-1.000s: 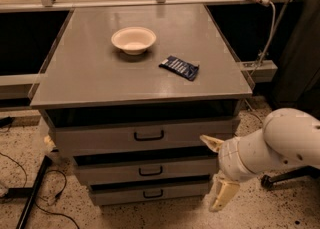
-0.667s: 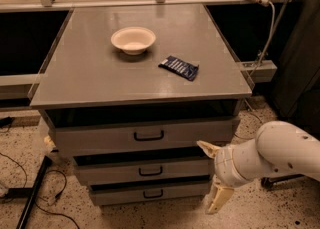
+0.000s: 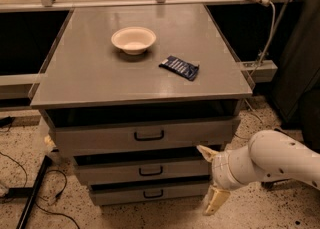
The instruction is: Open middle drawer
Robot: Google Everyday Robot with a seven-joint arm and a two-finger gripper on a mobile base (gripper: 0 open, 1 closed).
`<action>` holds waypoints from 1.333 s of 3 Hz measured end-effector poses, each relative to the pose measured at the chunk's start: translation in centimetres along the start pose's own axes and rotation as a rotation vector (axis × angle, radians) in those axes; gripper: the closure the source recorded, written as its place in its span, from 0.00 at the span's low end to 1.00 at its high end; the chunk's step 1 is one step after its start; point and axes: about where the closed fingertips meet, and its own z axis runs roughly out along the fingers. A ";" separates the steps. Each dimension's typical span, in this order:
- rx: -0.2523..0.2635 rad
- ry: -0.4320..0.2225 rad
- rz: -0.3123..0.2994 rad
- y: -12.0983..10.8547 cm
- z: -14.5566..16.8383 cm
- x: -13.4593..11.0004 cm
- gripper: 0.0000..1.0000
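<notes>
The grey cabinet carries a flat surface [image 3: 95, 78] with three stacked drawers below it. The middle drawer [image 3: 115, 172] is the second of the three, at 6 o'clock from the centre of the view. It has a low grey front panel with a small black bar handle [image 3: 150, 171] at its middle. A dark gap separates its top edge from the taller top drawer [image 3: 100, 138], and the narrower bottom drawer [image 3: 120, 194] lies directly under it. The gripper [image 3: 211, 177] is at 4 o'clock in the view, at the right end of the middle drawer front, on the end of a thick white arm [image 3: 275, 160] that enters from 3 o'clock. The fingers are spread wide apart, one above the other, and hold nothing. The upper finger [image 3: 206, 152] points toward the upper right corner of the middle drawer front; whether it touches cannot be told. The lower finger [image 3: 215, 201] hangs over the speckled floor [image 3: 260, 213] beside the bottom drawer. Nothing lies between the gripper and the handle. On the surface, a cream bowl [image 3: 133, 39] stands at 12 o'clock from the drawers, with a dark blue packet [image 3: 179, 67] near it at its 4 o'clock, apart from it. Black cables [image 3: 20, 173] lie on the floor at 8 o'clock.
</notes>
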 end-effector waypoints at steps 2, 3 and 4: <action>0.029 -0.015 -0.009 -1.9 3.4 2.8 0.00; 0.050 -0.030 0.001 -3.4 5.8 5.0 0.00; 0.051 -0.048 -0.002 -4.3 8.1 6.4 0.00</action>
